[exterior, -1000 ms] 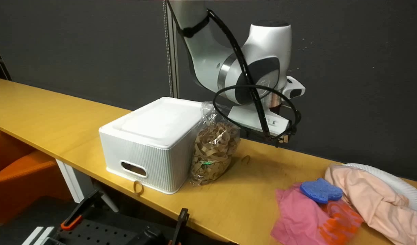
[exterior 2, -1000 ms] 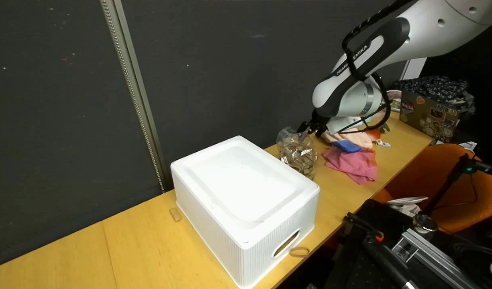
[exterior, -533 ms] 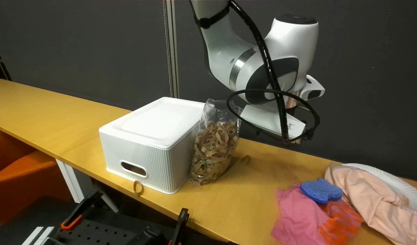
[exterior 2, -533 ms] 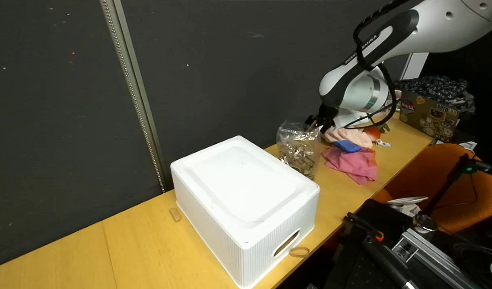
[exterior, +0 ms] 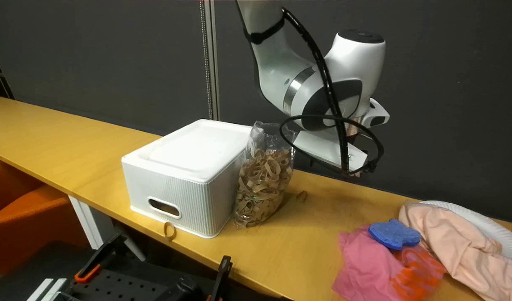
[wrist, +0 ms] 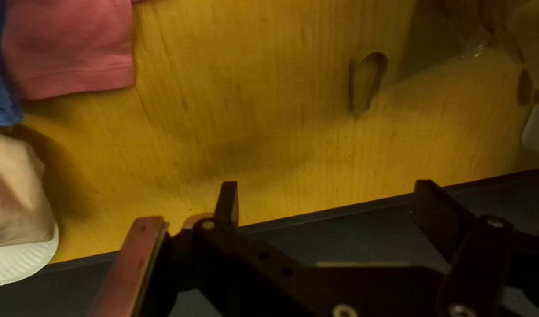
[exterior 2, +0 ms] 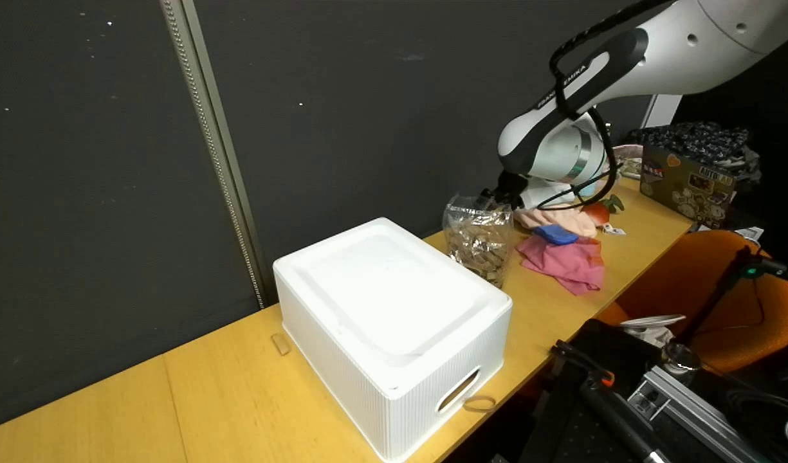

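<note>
My gripper [wrist: 325,184] hangs above the table near its back edge. In the wrist view its fingers stand wide apart with nothing between them. Nearest on the tabletop is a loose tan rubber band [wrist: 380,72], lying beyond the fingertips. The clear plastic bag of rubber bands [exterior: 262,184] stands upright against the white ribbed box [exterior: 176,192]. In an exterior view the gripper's dark fingers are partly hidden behind the bag's top [exterior 2: 477,222], and I cannot tell whether they touch. A white bracket and cable hide the fingers in an exterior view.
A blue sponge [exterior: 393,234] lies on a pink cloth [exterior: 364,263], beside a peach cloth [exterior: 460,242] and a white plate [exterior: 485,221]. A dark wall [exterior: 431,104] rises behind the table. More loose bands [exterior 2: 280,344] lie around the box. Clamps [exterior: 222,276] sit below the front edge.
In an exterior view the arm swung right, away from the bag, then came slightly back and lower. The bag's crumpled top has straightened up. The gripper stays open.
</note>
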`<move>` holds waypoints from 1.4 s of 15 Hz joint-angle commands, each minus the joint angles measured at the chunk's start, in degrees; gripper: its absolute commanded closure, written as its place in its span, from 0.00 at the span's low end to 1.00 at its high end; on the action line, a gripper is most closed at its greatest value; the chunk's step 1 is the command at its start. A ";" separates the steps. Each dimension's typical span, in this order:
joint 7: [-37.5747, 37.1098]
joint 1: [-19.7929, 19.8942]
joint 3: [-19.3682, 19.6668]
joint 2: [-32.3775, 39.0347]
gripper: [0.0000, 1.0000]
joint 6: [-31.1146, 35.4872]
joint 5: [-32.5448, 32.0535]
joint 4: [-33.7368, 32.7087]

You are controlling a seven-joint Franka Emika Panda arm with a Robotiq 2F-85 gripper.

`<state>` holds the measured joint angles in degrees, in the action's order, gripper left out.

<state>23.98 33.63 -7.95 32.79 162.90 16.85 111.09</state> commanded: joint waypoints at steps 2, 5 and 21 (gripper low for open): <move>-0.75 -1.68 0.29 5.47 0.00 -4.07 -0.63 -6.52; -1.04 -2.75 0.59 8.01 0.00 -6.12 -0.64 -8.72; -3.28 -6.97 3.01 15.41 0.28 -11.53 -1.93 -16.18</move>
<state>22.17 27.64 -5.92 47.34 153.63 16.26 97.03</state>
